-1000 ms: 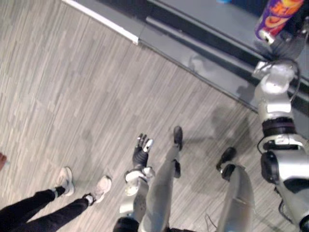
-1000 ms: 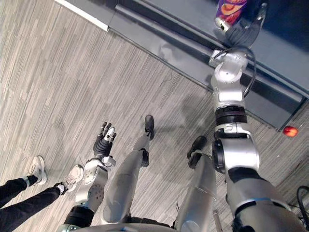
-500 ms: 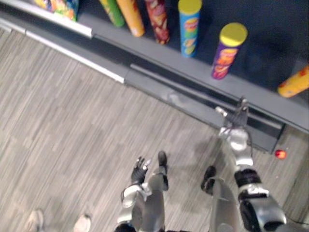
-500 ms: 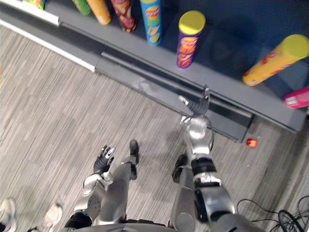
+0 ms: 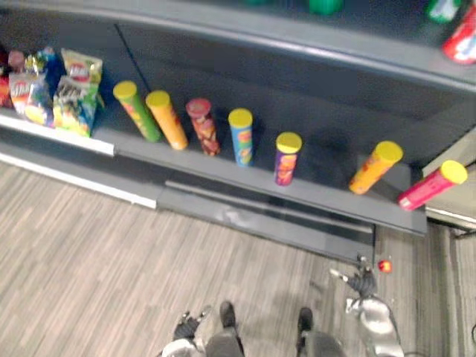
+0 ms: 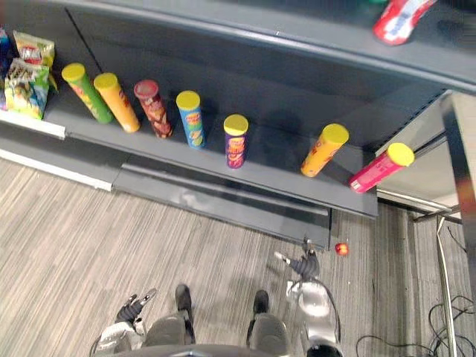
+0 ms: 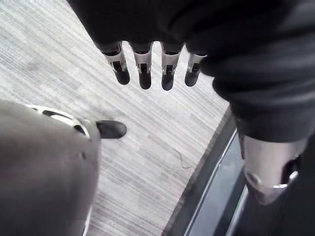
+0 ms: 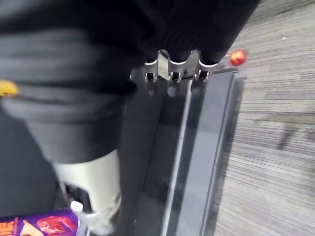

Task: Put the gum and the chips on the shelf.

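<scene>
Now the right hand (image 5: 362, 282) is hanging open, having released the purple chips can (image 5: 287, 158) onto the far shelf (image 5: 320, 192); the left hand (image 5: 186, 326) is open too.

7 cans (image 5: 240, 137) on shelf (image 5: 327, 195), bags (image 5: 74, 93) left.

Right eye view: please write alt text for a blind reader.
Seven chip cans stand in a row on a dark grey shelf, with snack bags to their left. Below, the right hand and left hand are open and empty.
</scene>
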Tool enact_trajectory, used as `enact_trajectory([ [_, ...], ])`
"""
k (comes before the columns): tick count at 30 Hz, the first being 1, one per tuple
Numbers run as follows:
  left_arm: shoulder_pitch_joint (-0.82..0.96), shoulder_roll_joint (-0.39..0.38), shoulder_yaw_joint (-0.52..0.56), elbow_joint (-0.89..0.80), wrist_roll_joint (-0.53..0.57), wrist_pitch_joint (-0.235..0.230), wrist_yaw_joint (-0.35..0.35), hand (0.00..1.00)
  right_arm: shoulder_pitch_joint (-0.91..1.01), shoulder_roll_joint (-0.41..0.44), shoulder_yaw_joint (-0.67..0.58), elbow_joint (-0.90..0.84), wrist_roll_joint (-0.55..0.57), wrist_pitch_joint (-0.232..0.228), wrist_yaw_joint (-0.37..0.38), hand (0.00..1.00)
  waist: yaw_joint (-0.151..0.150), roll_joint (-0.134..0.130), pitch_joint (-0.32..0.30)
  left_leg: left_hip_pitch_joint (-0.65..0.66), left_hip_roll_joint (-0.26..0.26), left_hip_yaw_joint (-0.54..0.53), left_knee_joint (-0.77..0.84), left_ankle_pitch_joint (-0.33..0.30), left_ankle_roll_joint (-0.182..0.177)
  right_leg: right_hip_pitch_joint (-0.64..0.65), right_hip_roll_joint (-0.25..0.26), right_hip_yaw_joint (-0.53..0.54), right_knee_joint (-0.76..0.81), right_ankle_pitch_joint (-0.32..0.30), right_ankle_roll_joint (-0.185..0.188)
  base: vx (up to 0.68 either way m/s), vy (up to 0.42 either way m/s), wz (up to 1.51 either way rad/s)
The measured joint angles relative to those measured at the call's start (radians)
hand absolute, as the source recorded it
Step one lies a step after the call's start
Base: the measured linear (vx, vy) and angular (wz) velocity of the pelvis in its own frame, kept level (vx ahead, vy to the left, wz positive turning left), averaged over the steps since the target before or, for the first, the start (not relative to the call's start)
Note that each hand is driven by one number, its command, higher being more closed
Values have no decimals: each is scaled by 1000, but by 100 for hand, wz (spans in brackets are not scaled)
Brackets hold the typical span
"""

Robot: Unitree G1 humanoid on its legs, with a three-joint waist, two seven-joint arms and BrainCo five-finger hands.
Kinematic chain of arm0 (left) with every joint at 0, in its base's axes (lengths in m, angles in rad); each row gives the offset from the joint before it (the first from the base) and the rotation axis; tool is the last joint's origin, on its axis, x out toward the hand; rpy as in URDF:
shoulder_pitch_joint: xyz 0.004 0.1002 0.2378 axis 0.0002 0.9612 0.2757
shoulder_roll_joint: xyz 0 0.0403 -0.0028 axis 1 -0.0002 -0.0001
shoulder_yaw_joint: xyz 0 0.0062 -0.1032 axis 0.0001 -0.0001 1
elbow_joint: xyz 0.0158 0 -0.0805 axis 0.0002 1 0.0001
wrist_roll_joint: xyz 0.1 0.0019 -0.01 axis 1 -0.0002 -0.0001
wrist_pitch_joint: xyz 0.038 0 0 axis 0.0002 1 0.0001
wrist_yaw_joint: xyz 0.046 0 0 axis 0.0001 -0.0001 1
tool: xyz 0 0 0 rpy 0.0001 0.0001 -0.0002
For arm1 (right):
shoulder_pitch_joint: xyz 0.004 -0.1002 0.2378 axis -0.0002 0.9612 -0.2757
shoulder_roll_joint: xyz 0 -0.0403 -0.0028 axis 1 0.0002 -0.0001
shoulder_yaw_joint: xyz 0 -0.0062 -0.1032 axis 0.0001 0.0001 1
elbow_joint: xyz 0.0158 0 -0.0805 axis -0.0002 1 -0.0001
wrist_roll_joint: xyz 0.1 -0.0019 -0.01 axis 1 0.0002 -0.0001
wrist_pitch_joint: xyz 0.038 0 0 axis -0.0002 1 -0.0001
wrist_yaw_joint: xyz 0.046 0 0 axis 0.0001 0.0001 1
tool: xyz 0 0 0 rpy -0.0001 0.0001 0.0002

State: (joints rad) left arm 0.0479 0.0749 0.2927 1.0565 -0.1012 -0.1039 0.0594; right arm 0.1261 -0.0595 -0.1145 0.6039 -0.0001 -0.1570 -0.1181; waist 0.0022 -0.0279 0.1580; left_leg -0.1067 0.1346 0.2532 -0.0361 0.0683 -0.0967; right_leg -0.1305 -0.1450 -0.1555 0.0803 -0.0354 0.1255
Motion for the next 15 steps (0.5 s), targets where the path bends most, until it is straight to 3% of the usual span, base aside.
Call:
enact_trajectory([
  [3,17,-4,29,17,5,4,-12,0,38,12,-29,160,1,6,49,0,0,-9,-28,50,-3,15,-32,0,0,33,3,12,-14,1,1,46,22,-14],
  [10,35,-41,123,41,-15,5,-35,0,39,30,-221,455,46,24,61,0,1,-12,-69,119,-12,44,-60,-4,1,80,0,40,-40,2,4,12,11,-12],
  [15,37,-74,182,50,-36,5,-34,0,50,31,-275,511,102,56,55,0,2,4,-79,149,-11,61,-66,-7,0,103,0,47,-43,0,0,2,7,-8],
])
